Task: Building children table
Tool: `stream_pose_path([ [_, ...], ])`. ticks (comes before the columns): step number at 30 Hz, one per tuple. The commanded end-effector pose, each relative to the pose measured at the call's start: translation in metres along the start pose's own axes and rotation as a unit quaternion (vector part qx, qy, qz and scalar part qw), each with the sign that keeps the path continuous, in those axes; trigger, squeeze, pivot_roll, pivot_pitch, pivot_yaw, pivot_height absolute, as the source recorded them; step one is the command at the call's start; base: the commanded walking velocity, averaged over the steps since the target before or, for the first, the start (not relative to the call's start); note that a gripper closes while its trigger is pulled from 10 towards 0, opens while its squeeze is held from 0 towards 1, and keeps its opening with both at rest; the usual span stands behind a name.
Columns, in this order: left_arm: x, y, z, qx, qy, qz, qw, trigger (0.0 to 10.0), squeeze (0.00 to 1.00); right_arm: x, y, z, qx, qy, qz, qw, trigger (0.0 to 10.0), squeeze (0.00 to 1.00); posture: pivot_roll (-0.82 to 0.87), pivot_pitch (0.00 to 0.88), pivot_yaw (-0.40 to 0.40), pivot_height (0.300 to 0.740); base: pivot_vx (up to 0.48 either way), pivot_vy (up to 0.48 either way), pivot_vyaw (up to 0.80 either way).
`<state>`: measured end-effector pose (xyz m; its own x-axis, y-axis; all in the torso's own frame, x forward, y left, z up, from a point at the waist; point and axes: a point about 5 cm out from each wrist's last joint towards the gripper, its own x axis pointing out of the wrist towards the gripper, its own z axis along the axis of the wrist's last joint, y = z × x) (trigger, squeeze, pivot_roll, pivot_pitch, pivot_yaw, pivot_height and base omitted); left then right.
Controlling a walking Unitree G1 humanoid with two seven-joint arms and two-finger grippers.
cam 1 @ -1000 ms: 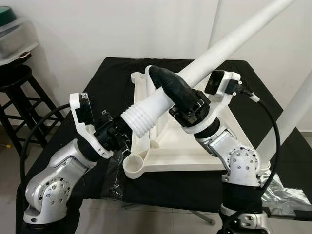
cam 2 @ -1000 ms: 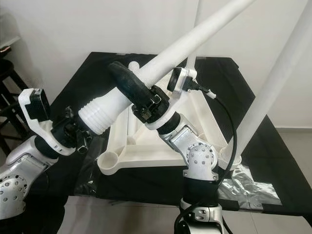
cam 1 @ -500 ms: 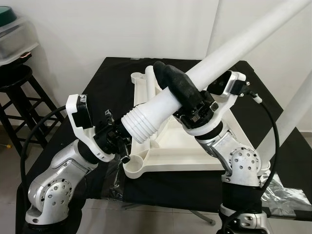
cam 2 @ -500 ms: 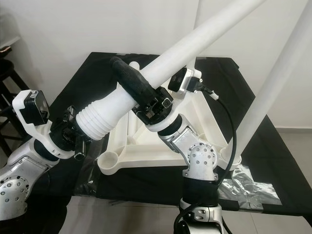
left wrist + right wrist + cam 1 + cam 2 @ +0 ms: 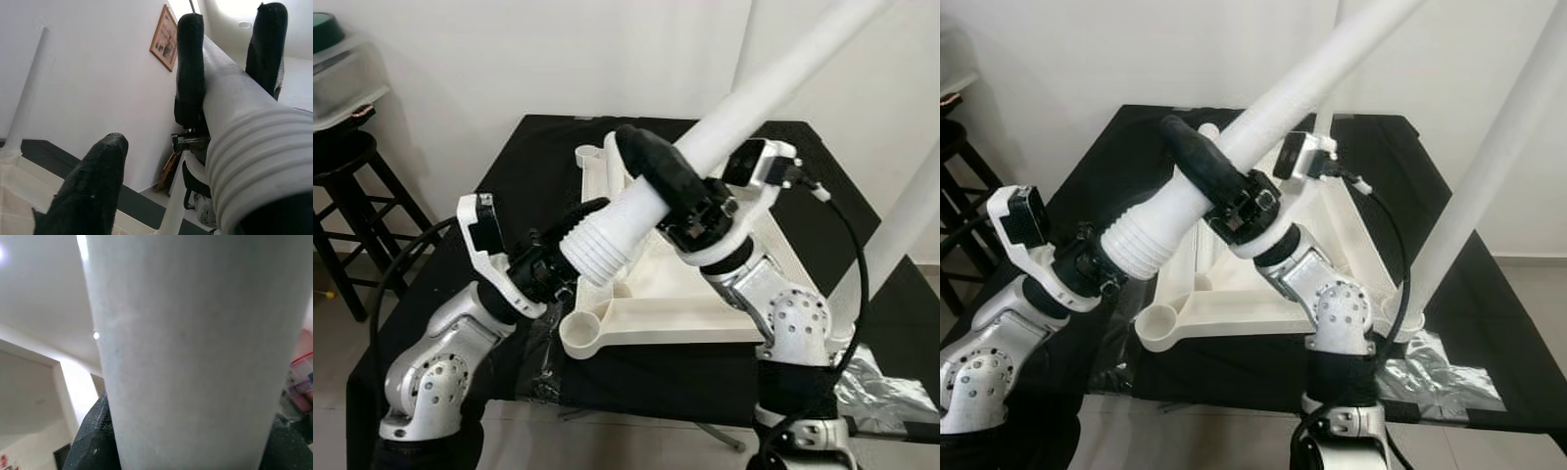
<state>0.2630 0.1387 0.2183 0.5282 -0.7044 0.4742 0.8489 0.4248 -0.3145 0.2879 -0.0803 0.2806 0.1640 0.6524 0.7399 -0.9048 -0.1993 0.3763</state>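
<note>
right gripper (image 5: pixel 668 183) clamps leg (image 5: pixel 744 103) | left gripper (image 5: pixel 566 257) open, one finger inside threaded end | steer into socket (image 5: pixel 581 334), table's front-left corner; keep leg upright

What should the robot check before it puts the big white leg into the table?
1. Right claw shut on the leg: ok.
2. Left claw at the leg's ridged end: one finger inside, one outside, firm grip cannot tell.
3. Ridged end lined up with the empty corner socket: not ok, it hangs above and is tilted.
4. Socket free of stuff: ok, it looks hollow.
5. Upside-down tabletop lying flat on the black table: ok.
6. Another leg already standing in its corner: ok.
</note>
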Motion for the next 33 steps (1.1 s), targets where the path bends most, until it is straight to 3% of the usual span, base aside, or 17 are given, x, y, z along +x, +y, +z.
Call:
stream_pose_path([
  [1,-0.021,0.02,-0.012,-0.016,0.035,0.074,0.996,10.0,1.0,0.012,0.013,0.01,-0.025,-0.012,0.048,0.998,0.0,0.0,0.0,0.03,-0.024,0.74,0.0,0.0,0.0],
  [2,-0.04,0.028,-0.018,-0.031,0.049,0.098,0.994,10.0,1.0,0.013,0.012,0.019,-0.038,-0.019,0.043,0.998,0.0,0.0,0.0,0.032,-0.023,0.74,0.0,0.0,0.0],
  [4,-0.04,0.028,-0.018,-0.031,0.049,0.098,0.994,10.0,1.0,0.013,0.012,0.019,-0.038,-0.019,0.043,0.998,0.0,0.0,0.0,0.032,-0.023,0.74,0.0,0.0,0.0],
  [6,-0.068,0.037,-0.025,-0.048,0.061,0.136,0.988,10.0,1.0,0.014,0.011,0.031,-0.058,-0.028,0.033,0.997,0.0,0.0,0.0,0.033,-0.026,0.74,0.0,0.0,0.0],
  [7,-0.074,0.039,-0.026,-0.051,0.061,0.146,0.986,10.0,1.0,0.013,0.01,0.034,-0.063,-0.03,0.029,0.997,0.0,0.0,0.0,0.034,-0.027,0.74,0.0,0.0,0.0],
  [15,-0.083,0.047,-0.024,-0.034,0.057,0.182,0.981,10.0,1.0,0.012,0.002,0.036,-0.091,-0.024,-0.007,0.996,0.0,0.0,0.0,0.034,-0.025,0.74,0.0,0.0,0.0],
  [17,-0.085,0.062,-0.013,0.013,0.04,0.243,0.969,10.0,1.0,0.011,-0.016,0.03,-0.144,0.019,-0.083,0.986,0.0,0.0,0.0,0.037,-0.026,0.74,0.0,0.0,0.0],
  [18,-0.084,0.069,-0.006,0.043,0.03,0.281,0.958,10.0,0.04,0.009,-0.026,0.025,-0.179,0.048,-0.124,0.975,0.0,0.0,0.0,0.037,-0.026,0.74,0.0,0.0,0.0],
  [21,-0.084,0.074,-0.001,0.062,0.022,0.303,0.951,10.0,0.04,0.008,-0.032,0.021,-0.201,0.068,-0.147,0.966,0.0,0.0,0.0,0.037,-0.026,0.74,0.0,0.0,0.0],
  [22,-0.08,0.078,0.004,0.077,0.01,0.328,0.942,10.0,0.0,0.006,-0.037,0.014,-0.221,0.093,-0.165,0.957,0.0,0.0,0.0,0.039,-0.022,0.74,0.0,0.0,0.0],
  [23,-0.076,0.08,0.006,0.093,0.006,0.342,0.935,10.0,0.0,0.004,-0.042,0.008,-0.241,0.115,-0.184,0.946,2.5,0.0,0.0,0.04,-0.021,0.74,0.0,0.0,0.0],
  [24,-0.069,0.081,0.006,0.114,0.014,0.352,0.929,10.0,0.0,0.003,-0.046,0.003,-0.255,0.133,-0.197,0.937,10.0,0.0,-0.01,0.04,-0.018,0.74,0.0,0.0,0.0],
  [28,-0.06,0.08,0.003,0.142,0.03,0.357,0.923,10.0,0.0,-0.001,-0.052,-0.004,-0.278,0.159,-0.218,0.922,10.0,0.0,-0.01,0.039,-0.017,0.74,0.0,0.0,0.0],
  [29,-0.053,0.078,-0.001,0.155,0.043,0.354,0.921,10.0,0.0,-0.004,-0.056,-0.007,-0.295,0.178,-0.236,0.909,10.0,0.0,-0.01,0.04,-0.016,0.74,0.0,0.0,0.0],
  [30,-0.053,0.078,-0.001,0.155,0.043,0.354,0.921,10.0,0.0,-0.004,-0.056,-0.007,-0.295,0.178,-0.236,0.909,10.0,0.0,-0.01,0.04,-0.016,0.74,0.0,0.0,0.0],
  [33,-0.04,0.072,-0.012,0.178,0.069,0.342,0.92,10.0,0.0,-0.011,-0.064,-0.011,-0.316,0.196,-0.266,0.889,10.0,0.0,-0.01,0.04,-0.015,0.74,0.0,0.0,0.0],
])
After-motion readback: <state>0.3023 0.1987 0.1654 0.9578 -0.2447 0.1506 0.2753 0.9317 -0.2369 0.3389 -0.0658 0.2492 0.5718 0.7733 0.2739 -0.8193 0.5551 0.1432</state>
